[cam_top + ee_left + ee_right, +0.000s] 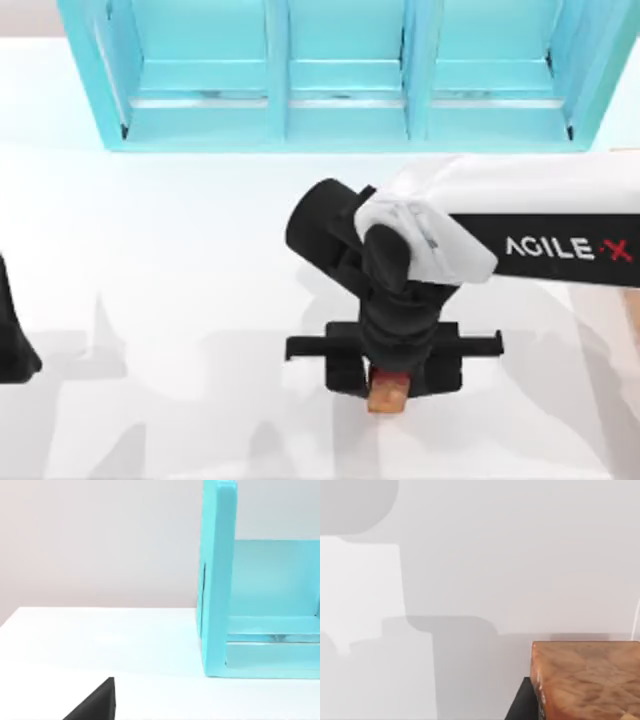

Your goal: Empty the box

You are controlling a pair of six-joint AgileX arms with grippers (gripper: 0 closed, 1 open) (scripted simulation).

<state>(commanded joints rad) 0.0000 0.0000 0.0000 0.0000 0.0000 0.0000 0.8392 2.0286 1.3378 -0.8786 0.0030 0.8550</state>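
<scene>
– Brown item status: who holds it, and how?

– I read the right gripper (390, 385) as pressed together on the small brown block (388, 392). In the right wrist view one dark finger (522, 702) lies against the block's side. The gripper points down over the white table (180, 300), near the front edge and a little right of centre.

– Locate the box.

– I see a light tan strip at the top view's right edge, under the right arm. I judge it to be a wall of the box (633, 340), but I cannot confirm more of it. From the gripper it lies to the right, well apart, back along the arm's own line.

– Which arm is nearer?

– The right, clearly. The left arm (12, 340) is parked at the left edge; whether its gripper is spread I cannot tell.

– What does the next move turn on?

– My judgement: the block is clear of the box, with bare table beneath it. Set it down there, then reach back to the right.
</scene>
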